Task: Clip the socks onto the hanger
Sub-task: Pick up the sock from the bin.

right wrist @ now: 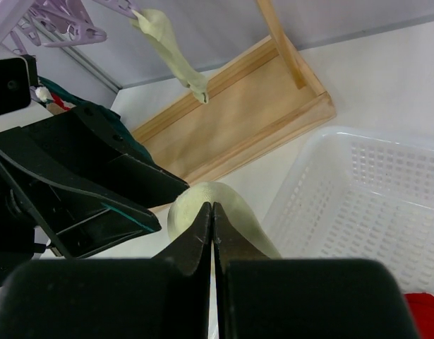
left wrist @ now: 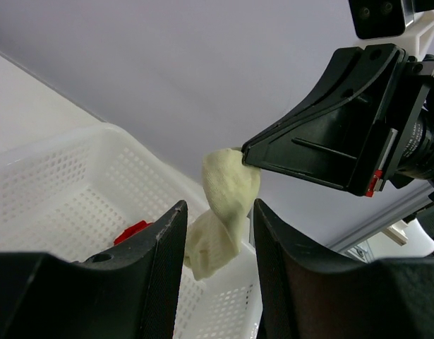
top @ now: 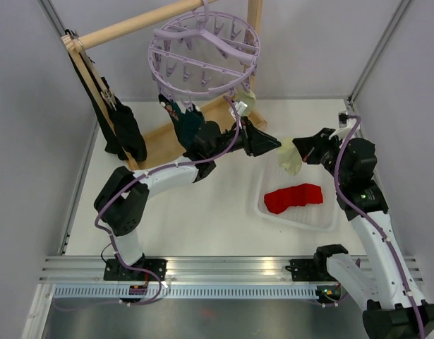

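1. Black fingers of the right gripper point(right wrist: 213, 206) are pressing together on a cream sock point(right wrist: 241, 226), pinching its upper end. The rest of it is dangling above the far left corner of the white basket point(top: 312, 222).
2. Facing it, the left gripper point(left wrist: 218, 206) is holding its fingers spread. The sock is hanging in line with the gap, just past the tips, and I cannot tell whether it is touching them.
3. Down in the basket, which is sitting on the surface point(top: 202, 226), a red sock point(top: 294, 196) is lying flat.
4. Up and to the left of both grippers, the lavender hanger point(top: 202, 53) is hanging from the wooden rack point(top: 132, 27). A teal sock point(top: 185, 121) and a second cream sock point(top: 246, 101) are dangling from its clips.
5. A black cloth point(top: 121, 127) is hanging at the rack's left end.
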`<state>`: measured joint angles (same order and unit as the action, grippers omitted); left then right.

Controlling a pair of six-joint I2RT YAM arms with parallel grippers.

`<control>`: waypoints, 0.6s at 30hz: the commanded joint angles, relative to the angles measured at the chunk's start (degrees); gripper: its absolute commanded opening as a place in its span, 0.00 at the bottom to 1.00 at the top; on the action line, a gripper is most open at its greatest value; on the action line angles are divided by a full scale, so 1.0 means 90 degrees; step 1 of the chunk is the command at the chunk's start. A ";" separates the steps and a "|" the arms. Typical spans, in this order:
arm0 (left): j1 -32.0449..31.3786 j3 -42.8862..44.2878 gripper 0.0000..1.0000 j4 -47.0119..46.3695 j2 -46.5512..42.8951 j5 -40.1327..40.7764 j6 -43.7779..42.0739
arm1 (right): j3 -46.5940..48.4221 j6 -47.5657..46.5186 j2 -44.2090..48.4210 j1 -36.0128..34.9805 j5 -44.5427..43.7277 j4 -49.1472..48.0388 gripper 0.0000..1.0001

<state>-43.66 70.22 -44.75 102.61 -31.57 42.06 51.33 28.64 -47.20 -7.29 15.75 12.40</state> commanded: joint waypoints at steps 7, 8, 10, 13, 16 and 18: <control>-0.0149 0.0431 0.48 -0.0184 0.0113 -0.0085 0.0385 | 0.0263 -0.0019 0.0049 -0.0147 0.0008 -0.0265 0.00; -0.0159 0.0431 0.48 -0.0193 0.0113 -0.0076 0.0385 | 0.0263 -0.0019 0.0049 -0.0157 -0.0011 -0.0265 0.00; -0.0188 0.0431 0.48 -0.0194 0.0103 -0.0086 0.0385 | 0.0263 -0.0028 0.0049 -0.0176 -0.0031 -0.0284 0.00; -0.0198 0.0431 0.48 -0.0194 0.0103 -0.0125 0.0424 | 0.0273 -0.0058 0.0020 -0.0206 -0.0060 -0.0294 0.00; -0.0198 0.0421 0.45 -0.0213 0.0093 -0.0154 0.0463 | 0.0283 -0.0087 -0.0019 -0.0264 -0.0099 -0.0294 0.00; -0.0198 0.0421 0.43 -0.0223 0.0103 -0.0154 0.0482 | 0.0283 -0.0097 0.0000 -0.0284 -0.0119 -0.0304 0.00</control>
<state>-45.08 71.66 -44.66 103.35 -31.88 44.58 51.48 28.45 -47.35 -9.30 15.16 12.40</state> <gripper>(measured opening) 0.448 0.004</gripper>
